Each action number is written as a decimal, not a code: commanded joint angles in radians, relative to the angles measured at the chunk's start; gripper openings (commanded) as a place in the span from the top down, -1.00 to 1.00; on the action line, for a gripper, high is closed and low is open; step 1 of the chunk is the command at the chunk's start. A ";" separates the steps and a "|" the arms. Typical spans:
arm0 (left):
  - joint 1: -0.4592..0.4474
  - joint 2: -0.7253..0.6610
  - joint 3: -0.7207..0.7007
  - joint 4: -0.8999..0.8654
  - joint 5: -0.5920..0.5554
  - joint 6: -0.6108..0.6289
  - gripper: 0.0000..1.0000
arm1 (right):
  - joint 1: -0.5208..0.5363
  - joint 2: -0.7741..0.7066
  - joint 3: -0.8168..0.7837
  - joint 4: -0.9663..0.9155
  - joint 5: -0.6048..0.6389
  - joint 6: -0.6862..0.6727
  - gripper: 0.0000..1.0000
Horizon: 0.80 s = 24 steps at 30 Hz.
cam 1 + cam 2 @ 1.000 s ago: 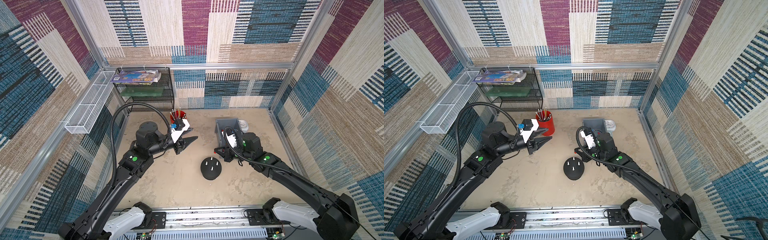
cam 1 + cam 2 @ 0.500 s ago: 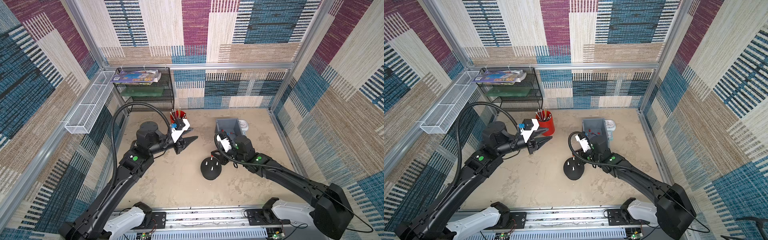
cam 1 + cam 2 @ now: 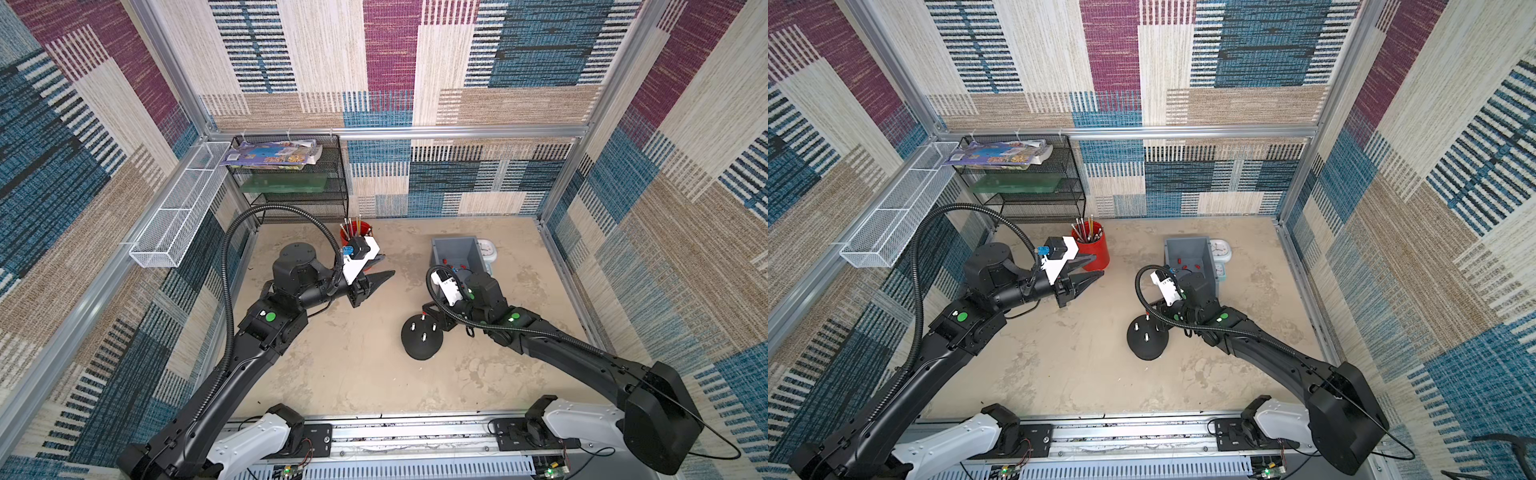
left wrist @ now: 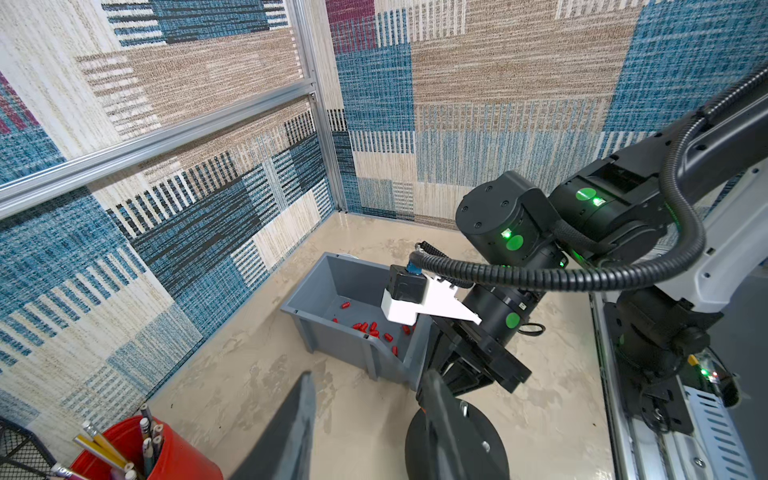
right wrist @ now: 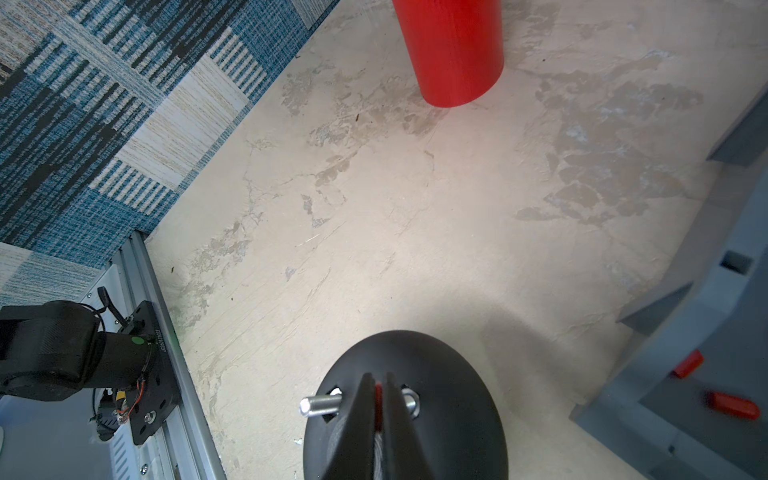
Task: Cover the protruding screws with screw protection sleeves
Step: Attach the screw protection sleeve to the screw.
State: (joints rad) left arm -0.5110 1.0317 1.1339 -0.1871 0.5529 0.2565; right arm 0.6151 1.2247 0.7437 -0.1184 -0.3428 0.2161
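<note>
In both top views the black dome (image 3: pixel 422 345) (image 3: pixel 1146 345) sits mid-table, slightly toward the front edge, its protruding screws (image 3: pixel 424 336) upright. The right gripper (image 3: pixel 424 315) hangs right over the dome's back rim. The left gripper (image 3: pixel 380 268) hovers spread apart beside the red cup (image 3: pixel 1096 251) near the back edge.

Left wrist view: loose screw protection sleeves (image 4: pixel 373 327) lie in the grey bin (image 4: pixel 332 347).

Right wrist view: jaws pinched on one red sleeve (image 5: pixel 378 395), over the dome between two bare screws.
</note>
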 commanded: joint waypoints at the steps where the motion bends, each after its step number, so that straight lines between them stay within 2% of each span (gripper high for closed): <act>1: -0.001 -0.001 -0.001 0.029 -0.001 -0.010 0.16 | 0.001 -0.001 -0.004 0.033 0.010 -0.011 0.82; 24: -0.001 -0.003 0.000 0.027 -0.004 -0.007 0.15 | 0.007 0.008 -0.024 0.052 -0.016 -0.003 0.80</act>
State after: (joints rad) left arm -0.5117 1.0317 1.1332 -0.1871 0.5529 0.2565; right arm 0.6205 1.2358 0.7242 -0.0921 -0.3511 0.2169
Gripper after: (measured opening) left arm 0.422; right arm 0.099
